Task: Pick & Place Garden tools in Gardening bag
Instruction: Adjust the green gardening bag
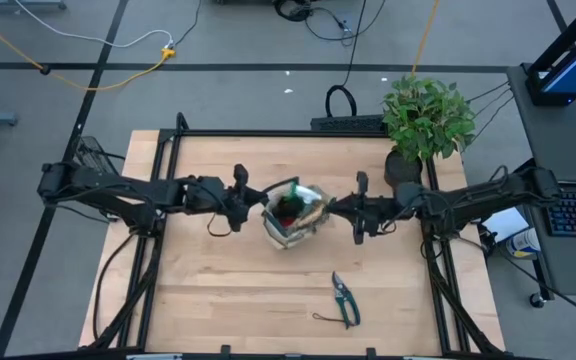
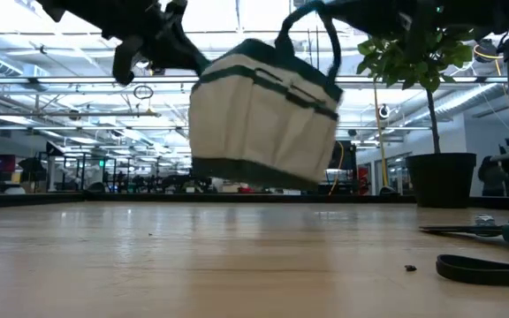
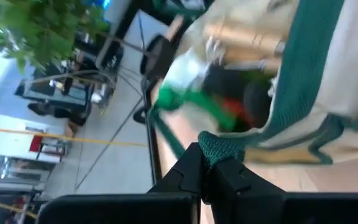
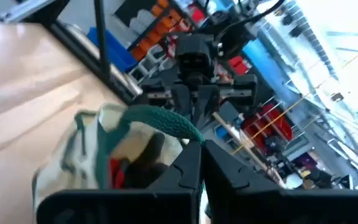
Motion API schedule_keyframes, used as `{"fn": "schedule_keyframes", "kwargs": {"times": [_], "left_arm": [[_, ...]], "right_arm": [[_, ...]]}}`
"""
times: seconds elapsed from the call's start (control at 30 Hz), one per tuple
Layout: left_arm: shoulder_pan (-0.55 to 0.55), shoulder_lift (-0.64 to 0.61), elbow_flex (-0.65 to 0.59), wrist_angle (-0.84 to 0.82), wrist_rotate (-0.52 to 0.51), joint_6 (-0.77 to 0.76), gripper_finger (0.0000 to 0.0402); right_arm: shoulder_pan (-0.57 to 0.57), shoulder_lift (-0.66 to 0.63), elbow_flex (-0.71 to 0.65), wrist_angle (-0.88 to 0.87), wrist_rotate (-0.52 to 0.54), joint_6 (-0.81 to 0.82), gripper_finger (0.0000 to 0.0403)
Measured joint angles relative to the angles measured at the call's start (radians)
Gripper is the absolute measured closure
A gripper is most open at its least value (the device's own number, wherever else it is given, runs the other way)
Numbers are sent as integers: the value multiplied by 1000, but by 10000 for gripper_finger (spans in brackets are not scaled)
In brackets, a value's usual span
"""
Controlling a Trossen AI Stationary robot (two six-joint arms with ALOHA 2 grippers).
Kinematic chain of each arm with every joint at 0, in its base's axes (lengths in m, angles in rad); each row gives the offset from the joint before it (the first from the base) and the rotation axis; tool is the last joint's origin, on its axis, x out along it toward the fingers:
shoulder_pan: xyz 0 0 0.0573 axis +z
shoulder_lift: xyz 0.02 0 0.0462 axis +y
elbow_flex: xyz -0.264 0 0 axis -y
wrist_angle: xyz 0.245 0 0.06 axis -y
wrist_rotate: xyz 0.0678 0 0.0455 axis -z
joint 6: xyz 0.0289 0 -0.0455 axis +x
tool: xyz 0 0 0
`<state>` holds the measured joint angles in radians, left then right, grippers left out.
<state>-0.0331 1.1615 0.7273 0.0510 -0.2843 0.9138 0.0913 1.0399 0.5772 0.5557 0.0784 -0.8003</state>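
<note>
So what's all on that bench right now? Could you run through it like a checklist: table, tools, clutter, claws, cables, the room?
Surface: wooden table, pale planks, in a black frame.
Job's things: gardening bag lifted clear of the table, tilted, with tools inside, something green and red among them; pruning shears lying loose on the table nearer the front edge.
Clutter: potted plant at the back right corner.
Claws: left claw shut on one green bag handle; right claw shut on the other handle.
Cables: yellow and white cables on the floor behind the table.
Surroundings: a keyboard on a desk to the right; shelving and workshop gear beyond.
</note>
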Motion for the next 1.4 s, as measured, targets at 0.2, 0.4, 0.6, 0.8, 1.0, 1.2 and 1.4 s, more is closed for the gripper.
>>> {"fn": "schedule_keyframes", "kwargs": {"times": [0.2,0.4,0.6,0.8,1.0,1.2,1.4], "left_arm": [[-22,1,0,44,-124,-33,392],[-30,42,-4,3,-130,-30,393],[-20,70,-2,-28,-132,-30,396],[-8,72,0,-13,-158,-30,390],[3,72,0,-20,-154,-142,388],[2,72,0,-25,-153,-187,341],[2,71,0,-30,-161,-227,317]], "right_arm": [[1,17,1,22,26,-3,402],[-8,43,-1,34,21,6,402],[-13,38,-1,24,23,7,403],[-13,40,1,12,23,59,402],[-13,39,0,-36,22,81,389],[-13,39,0,-37,24,82,363],[-13,38,0,-62,24,172,332]]}}
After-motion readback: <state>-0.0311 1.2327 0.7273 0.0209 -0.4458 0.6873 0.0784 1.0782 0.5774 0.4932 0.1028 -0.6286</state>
